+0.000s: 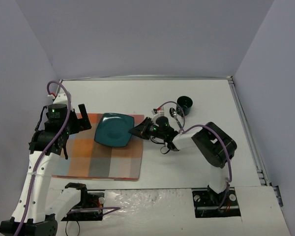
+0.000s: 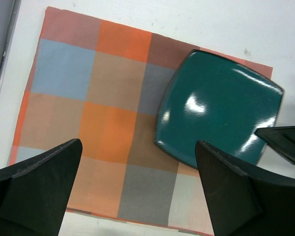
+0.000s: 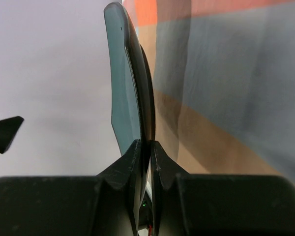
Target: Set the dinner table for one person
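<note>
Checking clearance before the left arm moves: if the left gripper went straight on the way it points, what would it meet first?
Most likely the checked placemat, on bare cloth just beside the teal plate; the open left gripper frames that patch, though depth is unclear.

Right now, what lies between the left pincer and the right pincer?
The teal plate, over the checked placemat; the right pincer grips its edge. Top view shows it.

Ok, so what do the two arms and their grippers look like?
The left arm and right arm each have white links, black joints, a purple cable running along them and small green lights. The left gripper and right gripper have matte black, wedge-shaped fingers.
</note>
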